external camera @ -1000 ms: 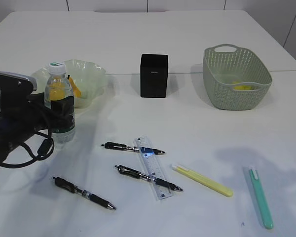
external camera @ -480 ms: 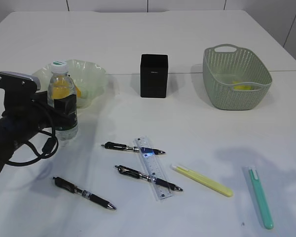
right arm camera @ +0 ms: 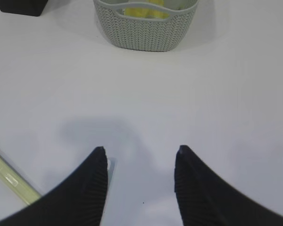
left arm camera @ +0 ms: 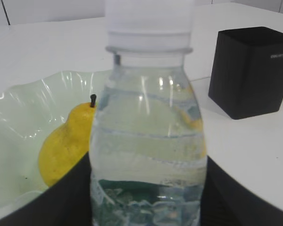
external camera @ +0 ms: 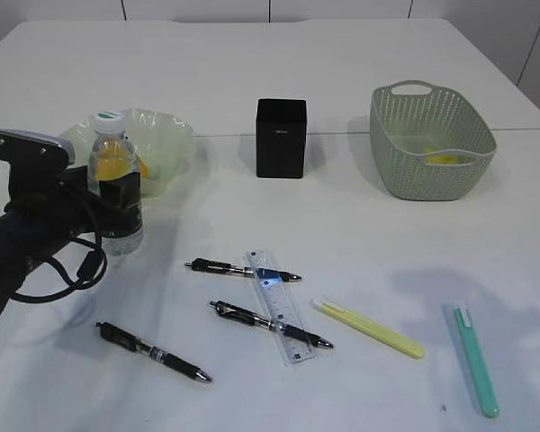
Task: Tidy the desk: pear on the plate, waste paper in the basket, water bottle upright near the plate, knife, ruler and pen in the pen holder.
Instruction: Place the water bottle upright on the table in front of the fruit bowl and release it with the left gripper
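Clear plastic fills my left claw (left arm camera: 148, 207): its two dark fingers clamp the water bottle (external camera: 115, 184) upright on the table (external camera: 360, 225), just beside the green plate (external camera: 166, 135) where the pear (left arm camera: 66, 146) sits. My right claw (right arm camera: 139, 162) hangs spread and empty above bare table, the basket (right arm camera: 146, 23) beyond it.

in my left gripper (external camera: 117, 202) the water bottle (external camera: 114, 184) has stayed upright, close to the plate (external camera: 166, 135).
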Tool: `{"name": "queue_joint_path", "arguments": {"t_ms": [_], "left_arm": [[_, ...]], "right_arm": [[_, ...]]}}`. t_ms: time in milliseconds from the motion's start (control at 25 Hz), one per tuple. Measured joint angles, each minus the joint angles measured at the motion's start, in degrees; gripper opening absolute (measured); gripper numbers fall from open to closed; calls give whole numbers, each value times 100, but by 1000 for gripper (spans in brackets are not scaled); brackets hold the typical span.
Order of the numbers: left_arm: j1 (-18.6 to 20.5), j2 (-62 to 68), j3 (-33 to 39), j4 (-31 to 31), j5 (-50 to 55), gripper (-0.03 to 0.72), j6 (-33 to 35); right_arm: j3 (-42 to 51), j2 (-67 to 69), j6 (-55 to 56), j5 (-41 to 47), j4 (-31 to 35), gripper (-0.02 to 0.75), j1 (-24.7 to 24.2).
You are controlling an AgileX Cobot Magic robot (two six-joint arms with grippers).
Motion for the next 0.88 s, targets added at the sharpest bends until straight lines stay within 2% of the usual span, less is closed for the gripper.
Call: {"name": "queue_joint_path", "arguments": {"t_ms": [240, 880], "left_arm": [[0, 19, -35, 542, 10, 386, 0], [0, 56, -230, 612, 96, 386, -10]], "right_arm": [[0, 0, 0, 0, 0, 350, 0], [0, 0, 0, 0, 0, 350, 0]]}}
